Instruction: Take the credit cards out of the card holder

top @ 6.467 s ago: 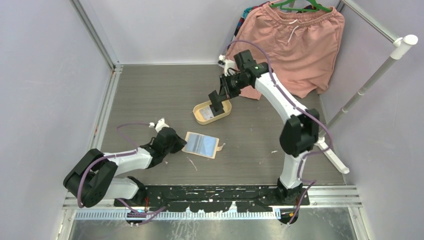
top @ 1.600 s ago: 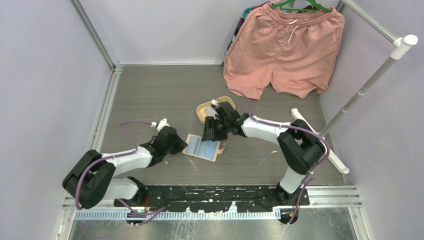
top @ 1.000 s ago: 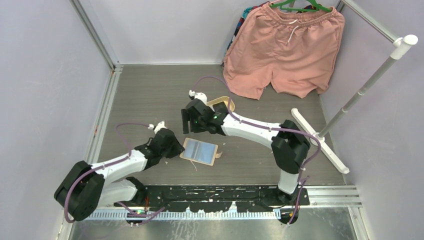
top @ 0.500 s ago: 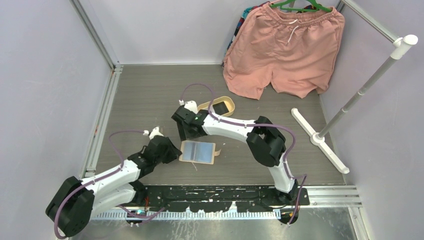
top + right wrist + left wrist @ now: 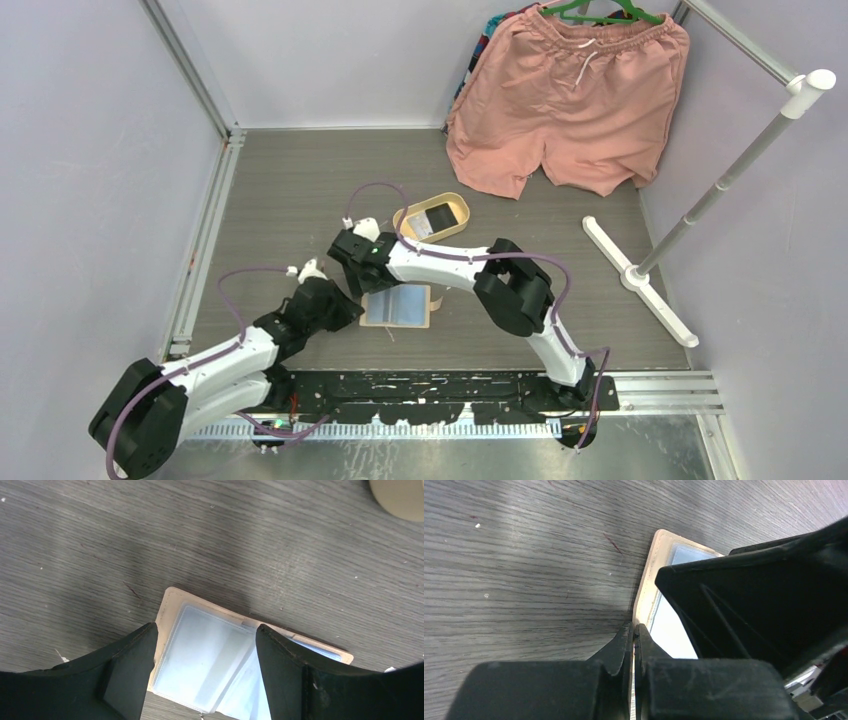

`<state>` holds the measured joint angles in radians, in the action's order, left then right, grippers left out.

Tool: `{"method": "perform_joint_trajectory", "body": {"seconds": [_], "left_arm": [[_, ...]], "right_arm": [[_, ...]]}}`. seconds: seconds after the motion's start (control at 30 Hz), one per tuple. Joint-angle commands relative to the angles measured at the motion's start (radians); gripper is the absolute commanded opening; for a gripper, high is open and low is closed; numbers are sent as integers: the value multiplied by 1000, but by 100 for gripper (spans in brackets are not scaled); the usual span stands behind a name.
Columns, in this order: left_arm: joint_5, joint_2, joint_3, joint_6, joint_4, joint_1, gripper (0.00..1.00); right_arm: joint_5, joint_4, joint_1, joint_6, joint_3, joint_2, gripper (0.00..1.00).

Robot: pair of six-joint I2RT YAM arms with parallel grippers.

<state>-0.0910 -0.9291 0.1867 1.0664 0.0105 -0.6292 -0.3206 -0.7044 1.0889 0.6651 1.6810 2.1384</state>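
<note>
View from above and both wrists. The card holder (image 5: 402,306) is lying open and flat on the table (image 5: 300,180), close to the near edge and a little left of its middle, its pale blue-grey lining facing up inside a tan border. I am holding the left gripper (image 5: 349,310) low against the holder's left edge. In the left wrist view its fingers (image 5: 624,642) are pressing together, with the tips meeting just where the tan border (image 5: 647,582) ends. I cannot tell whether any of that border is nipped between them.

I am hovering the right gripper (image 5: 361,287) over the holder's far left corner. In the right wrist view its fingers (image 5: 131,660) are standing wide apart, and the holder (image 5: 172,605) is showing in the gap between them. They are gripping nothing, and I cannot tell whether they are touching the holder. The pale pockets are overlapping, and I cannot tell cards from lining there.

Two of the credit cards (image 5: 437,214), one dark and one whitish, are lying inside the oval cream tray (image 5: 461,204), which is sitting farther back, near the table's middle. Pink shorts (image 5: 570,95) are hanging over the far right corner. A white pole stand (image 5: 640,282) is resting by the right edge.
</note>
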Motion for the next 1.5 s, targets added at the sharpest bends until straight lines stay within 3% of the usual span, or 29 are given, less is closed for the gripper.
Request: {"method": "perform_joint_trajectory", "body": {"seconds": [0.0,0.27,0.63,0.9,1.47], "left_arm": [[6,20,-23,-15,-67,-3,0],[-27,63,-21,-14,-121,-3,0],[-60,37,-4,-15,-155,-3,0],[-84,22,-5,-8,-161,-4,0],[-142,37,26,-8,-194,-3,0]], "right_arm": [[-27,-37,10,21,67,13,77],[-79,-111,35,1,54,38,77],[-198,-154,40,23,-142,-61,77],[-181,-144,45,42,-254,-187,77],[1,83,45,9,-337,-336,77]]}}
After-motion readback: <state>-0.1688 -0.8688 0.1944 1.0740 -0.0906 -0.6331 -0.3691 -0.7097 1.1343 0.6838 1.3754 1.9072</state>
